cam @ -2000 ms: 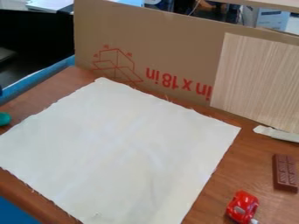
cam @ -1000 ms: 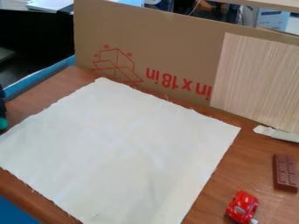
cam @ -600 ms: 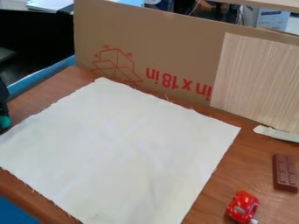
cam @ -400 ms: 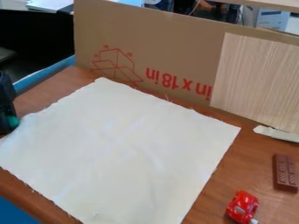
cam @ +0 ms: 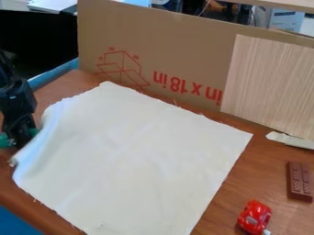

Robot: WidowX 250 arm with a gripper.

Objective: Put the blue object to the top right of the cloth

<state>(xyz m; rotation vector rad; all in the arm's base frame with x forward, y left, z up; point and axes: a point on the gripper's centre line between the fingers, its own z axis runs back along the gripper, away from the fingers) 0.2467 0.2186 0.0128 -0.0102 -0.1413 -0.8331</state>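
In the camera view, your black two-finger gripper [cam: 20,139] was just left of the rumpled off-white cloth [cam: 135,156]; I couldn't tell its opening or grip. The smooth teal-green object [cam: 6,140] showed either side of its lower end, long axis roughly sideways, right end toward the cloth.

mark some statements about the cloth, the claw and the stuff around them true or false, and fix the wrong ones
1. The claw is at the left side of the cloth. True.
2. The red toy car and the brown bar are both right of the cloth. True.
3. The red toy car sits on the cloth. False: it is on the table.
4. The cloth lies smooth and flat beside the claw. False: it is rumpled there.
5. The green object is by the claw. True.
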